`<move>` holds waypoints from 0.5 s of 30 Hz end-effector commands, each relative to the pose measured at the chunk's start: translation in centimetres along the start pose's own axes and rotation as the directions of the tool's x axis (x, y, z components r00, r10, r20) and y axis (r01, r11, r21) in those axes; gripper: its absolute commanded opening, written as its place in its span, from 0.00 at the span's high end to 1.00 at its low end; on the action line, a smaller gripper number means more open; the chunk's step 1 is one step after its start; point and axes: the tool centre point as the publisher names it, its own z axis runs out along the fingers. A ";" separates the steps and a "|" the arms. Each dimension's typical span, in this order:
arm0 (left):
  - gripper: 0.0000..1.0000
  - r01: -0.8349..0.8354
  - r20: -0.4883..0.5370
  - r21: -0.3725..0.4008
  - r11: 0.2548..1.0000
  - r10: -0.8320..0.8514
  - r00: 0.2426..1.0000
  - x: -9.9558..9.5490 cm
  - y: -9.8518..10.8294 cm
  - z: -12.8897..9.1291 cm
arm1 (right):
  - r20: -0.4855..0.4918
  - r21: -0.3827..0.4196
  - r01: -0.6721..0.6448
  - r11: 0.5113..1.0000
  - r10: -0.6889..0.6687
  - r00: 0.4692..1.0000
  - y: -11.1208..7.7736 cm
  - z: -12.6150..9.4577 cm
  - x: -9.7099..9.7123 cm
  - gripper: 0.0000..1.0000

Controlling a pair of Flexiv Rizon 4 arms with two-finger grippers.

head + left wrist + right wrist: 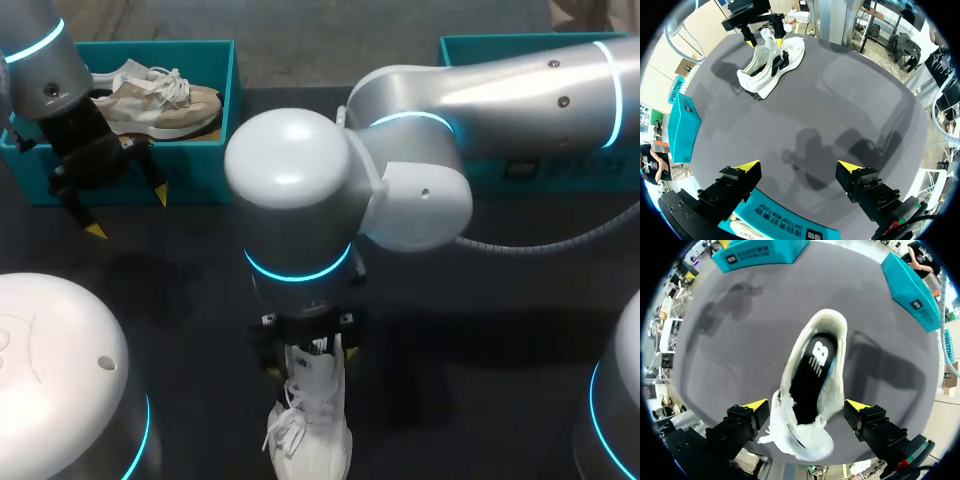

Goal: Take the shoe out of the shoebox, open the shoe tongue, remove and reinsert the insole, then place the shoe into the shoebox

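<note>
The right gripper [807, 405] is hovering, fingers spread, over the white shoe [836, 380] at the table's near middle. The shoe's long axis is running straight ahead. The left gripper [128, 213] is hanging open by the far-left shoebox [195, 170].

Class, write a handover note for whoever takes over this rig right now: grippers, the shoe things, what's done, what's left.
Left gripper: open, empty, by the shoebox front wall.
Right gripper: open, astride the white shoe on the table, not gripping.
Done: shoe out, tongue lifted; black insole lies inside. Unclear whether it has been out already.
Left: return shoe to shoebox, which holds a beige shoe.
</note>
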 end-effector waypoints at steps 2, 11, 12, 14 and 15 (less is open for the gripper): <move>0.00 0.000 -0.002 -0.002 1.000 0.000 1.000 0.0 0.0 0.0 | 0.020 -0.067 -0.454 0.889 0.456 0.890 -2.0 -1.0 0.2 0.00; 0.00 0.000 -0.002 -0.002 1.000 0.000 1.000 0.0 0.0 0.0 | 0.007 -0.049 -0.491 0.870 0.492 0.871 -3.8 -1.9 1.2 0.00; 0.00 0.000 -0.002 -0.002 1.000 0.000 1.000 0.0 0.0 0.0 | 0.002 -0.044 -0.495 0.868 0.495 0.869 -3.9 -1.9 1.4 0.00; 0.00 0.000 -0.002 -0.002 1.000 0.000 1.000 0.0 0.0 0.0 | -0.020 -0.033 -0.495 0.869 0.494 0.869 -4.2 -1.9 1.9 0.00; 0.00 0.000 -0.002 -0.002 1.000 0.000 1.000 0.0 0.0 0.0 | -0.027 -0.032 -0.494 0.869 0.493 0.870 -4.3 -1.9 2.1 0.03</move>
